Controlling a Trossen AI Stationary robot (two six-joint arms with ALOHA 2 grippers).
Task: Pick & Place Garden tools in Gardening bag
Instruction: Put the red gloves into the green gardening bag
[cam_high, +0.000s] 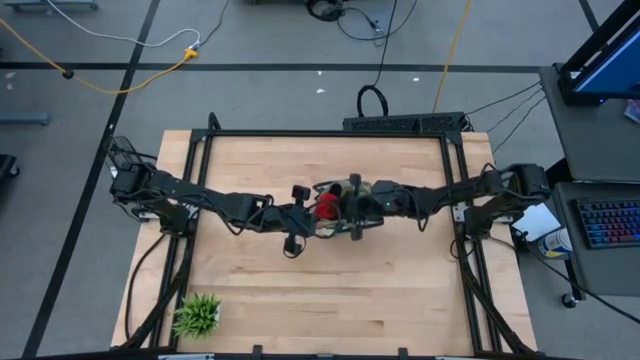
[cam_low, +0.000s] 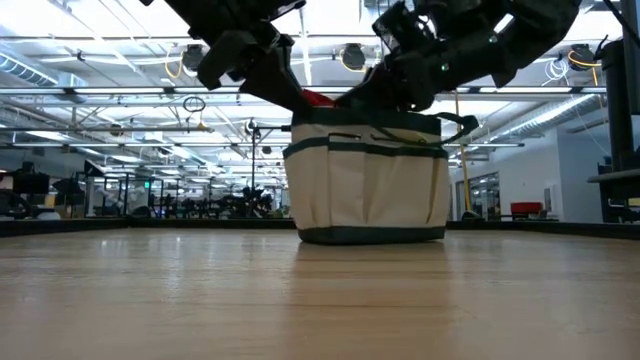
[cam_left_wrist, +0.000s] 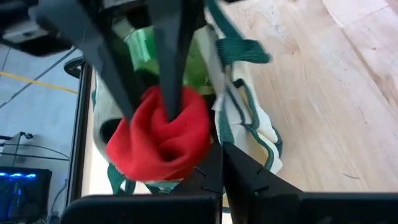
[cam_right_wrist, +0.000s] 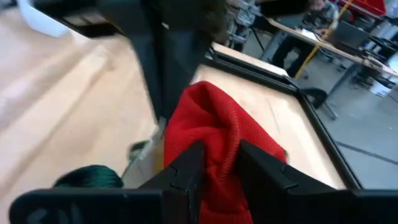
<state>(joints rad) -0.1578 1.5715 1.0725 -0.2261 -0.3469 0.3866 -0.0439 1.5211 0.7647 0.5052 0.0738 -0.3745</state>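
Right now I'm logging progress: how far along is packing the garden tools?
Nearly done: no tools lie loose on the wooden table. The right gripper pinches the red fabric glove above the cream canvas bag, and the left holds the bag's rim. Left: dropping it in.

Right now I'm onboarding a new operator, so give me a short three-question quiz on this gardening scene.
1. True or false: the cream canvas gardening bag with dark green trim lies tipped on its side.
2. Which object does the right pincer grip: A) small potted green plant, B) red fabric glove, C) a trowel?
3. What is the left pincer doing?

Key:
1. False; it stands upright mid-table.
2. B; the right pincer grips it over the bag's mouth.
3. It is shut, its fingers pinching the bag's rim.
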